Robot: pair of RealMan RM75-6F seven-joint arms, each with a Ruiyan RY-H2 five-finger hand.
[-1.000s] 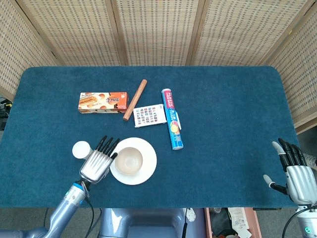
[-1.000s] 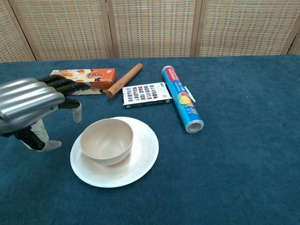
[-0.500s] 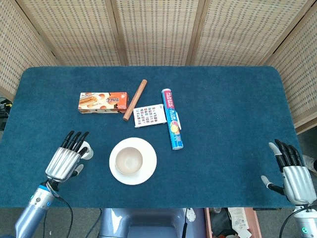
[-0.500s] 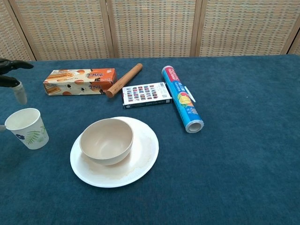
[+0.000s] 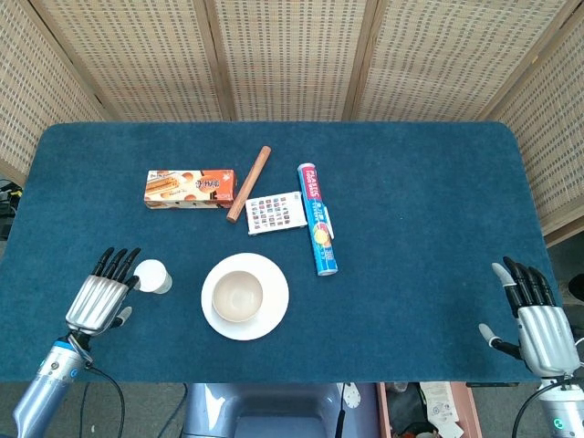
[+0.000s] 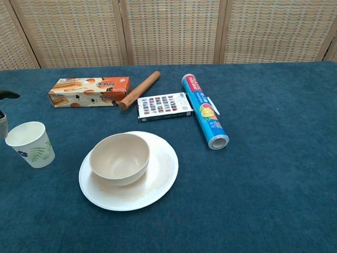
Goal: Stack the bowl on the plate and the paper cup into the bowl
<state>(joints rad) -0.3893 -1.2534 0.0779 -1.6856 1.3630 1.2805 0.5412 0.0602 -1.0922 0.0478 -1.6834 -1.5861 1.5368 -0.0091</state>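
A beige bowl (image 5: 237, 296) (image 6: 119, 158) sits upright on the white plate (image 5: 273, 299) (image 6: 161, 182) near the table's front. A white paper cup (image 5: 152, 276) (image 6: 30, 144) with a leaf print stands upright on the cloth left of the plate. My left hand (image 5: 99, 295) is open, just left of the cup and apart from it; only its fingertips (image 6: 5, 96) show at the chest view's left edge. At the front right corner my right hand (image 5: 532, 310) is open and holds nothing.
Behind the plate lie an orange biscuit box (image 5: 190, 187) (image 6: 88, 90), a wooden rolling pin (image 5: 249, 182) (image 6: 139, 90), a small card box (image 5: 276, 213) (image 6: 163, 106) and a blue foil roll (image 5: 318, 219) (image 6: 204, 110). Wicker screens (image 5: 292, 55) stand behind the blue table (image 5: 429, 201).
My left hand has drawn back from the plate's left rim, leftward past the cup, and nearly left the chest view. The right hand has barely shifted. Bowl, plate and cup stayed put.
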